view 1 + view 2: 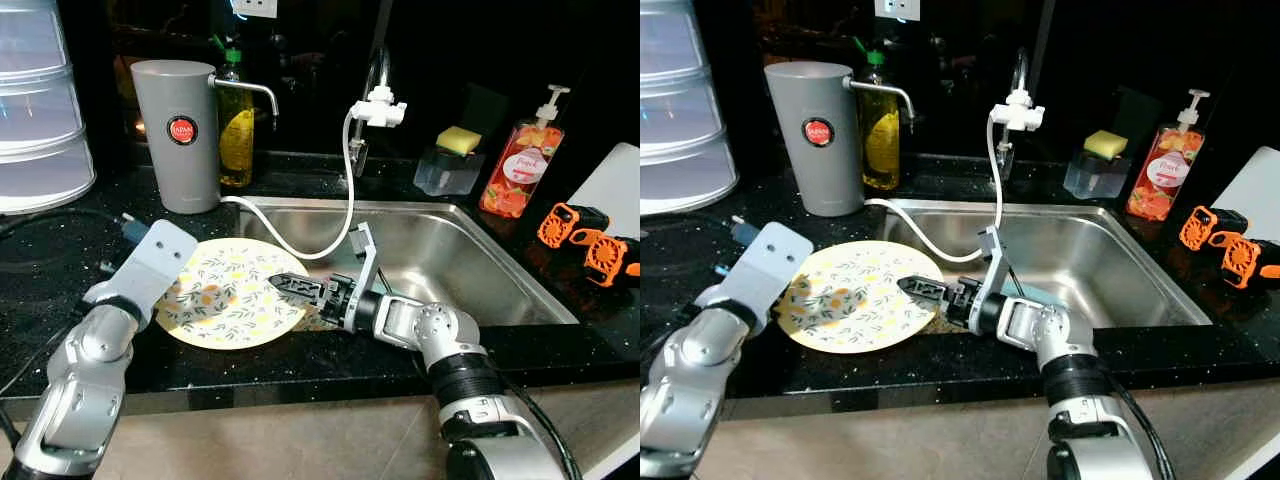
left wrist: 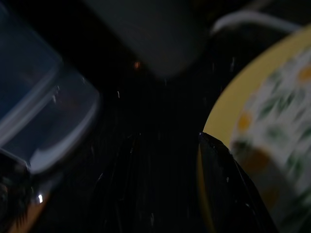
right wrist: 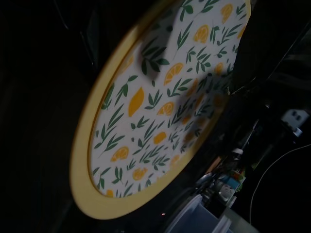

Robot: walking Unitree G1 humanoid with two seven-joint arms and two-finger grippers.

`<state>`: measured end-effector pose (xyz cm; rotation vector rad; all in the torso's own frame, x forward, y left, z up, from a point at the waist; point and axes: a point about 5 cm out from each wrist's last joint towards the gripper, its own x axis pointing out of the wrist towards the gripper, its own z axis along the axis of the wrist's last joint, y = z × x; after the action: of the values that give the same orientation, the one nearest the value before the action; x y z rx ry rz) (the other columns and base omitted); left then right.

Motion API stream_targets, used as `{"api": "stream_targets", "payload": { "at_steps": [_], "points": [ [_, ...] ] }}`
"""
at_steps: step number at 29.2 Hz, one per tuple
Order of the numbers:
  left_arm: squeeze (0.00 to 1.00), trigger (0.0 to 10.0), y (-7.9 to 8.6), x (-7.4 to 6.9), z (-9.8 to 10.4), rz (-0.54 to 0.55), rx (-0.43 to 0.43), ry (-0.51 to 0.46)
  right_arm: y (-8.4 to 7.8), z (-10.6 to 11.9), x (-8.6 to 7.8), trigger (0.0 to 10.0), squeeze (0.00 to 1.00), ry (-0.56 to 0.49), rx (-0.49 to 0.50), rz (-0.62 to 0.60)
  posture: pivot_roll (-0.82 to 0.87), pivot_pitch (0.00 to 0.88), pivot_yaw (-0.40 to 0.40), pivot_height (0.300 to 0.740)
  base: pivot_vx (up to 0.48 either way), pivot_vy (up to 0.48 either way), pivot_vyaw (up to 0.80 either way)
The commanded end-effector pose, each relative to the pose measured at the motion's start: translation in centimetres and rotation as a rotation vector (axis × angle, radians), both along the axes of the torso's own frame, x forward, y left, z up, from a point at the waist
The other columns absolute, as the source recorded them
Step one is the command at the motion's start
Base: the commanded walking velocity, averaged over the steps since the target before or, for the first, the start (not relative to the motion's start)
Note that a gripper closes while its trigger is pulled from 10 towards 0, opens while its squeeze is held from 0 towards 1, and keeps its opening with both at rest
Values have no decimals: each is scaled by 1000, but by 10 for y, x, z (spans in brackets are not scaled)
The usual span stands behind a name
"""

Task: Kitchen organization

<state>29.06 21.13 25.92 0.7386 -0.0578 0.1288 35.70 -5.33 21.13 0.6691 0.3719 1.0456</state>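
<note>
A round plate (image 1: 235, 293) with a yellow rim and a lemon-and-leaf print juts out from the black counter over the left edge of the steel sink (image 1: 455, 255). My right gripper (image 1: 285, 287) reaches in from the sink side, low over the plate's right part, and its black fingers are apart, with the plate between them. The right wrist view looks across the whole plate (image 3: 160, 116). My left gripper (image 2: 170, 194) is at the plate's left edge, hidden under its silver wrist bracket (image 1: 160, 262) in the eye views. It is open, with one finger (image 2: 228, 194) over the yellow rim (image 2: 218, 111).
Behind the plate stand a grey water jug (image 1: 180, 135) and a yellow oil bottle (image 1: 236, 125). A white hose (image 1: 335, 225) runs from the faucet (image 1: 377, 105). Stacked clear containers (image 1: 40, 110) stand far left. A sponge holder (image 1: 450, 160), a soap pump (image 1: 520, 165) and orange tools (image 1: 590, 240) sit on the right.
</note>
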Motion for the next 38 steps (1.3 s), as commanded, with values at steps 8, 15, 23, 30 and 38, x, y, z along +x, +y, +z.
{"api": "stream_targets", "payload": {
  "at_steps": [8, 15, 23, 30, 38],
  "points": [
    [0, 10000, -33, 8, 10, -174, -57, -16, 31, 3, -12, 10000, 0, -29, -34, 77, 190, 60, -125, 740, 0, 0, 0],
    [0, 10000, -21, -10, 10, -184, -272, -27, 18, 4, 8, 10000, 0, -117, -143, -122, 187, 67, -123, 740, 0, 0, 0],
    [0, 10000, -10, -40, 6, -268, -354, -11, 11, 18, 19, 10000, 0, -115, -55, -243, 201, 71, -131, 740, 0, 0, 0],
    [0, 10000, 19, -52, -2, -71, -247, -7, 5, 21, 23, 10000, 0, -132, -46, -287, 215, 75, -138, 740, 0, 0, 0],
    [0, 10000, 39, -37, -23, 119, -370, -13, -6, 17, 26, 10000, 0, -122, -53, -321, 207, 70, -142, 740, 0, 0, 0]
  ]
}}
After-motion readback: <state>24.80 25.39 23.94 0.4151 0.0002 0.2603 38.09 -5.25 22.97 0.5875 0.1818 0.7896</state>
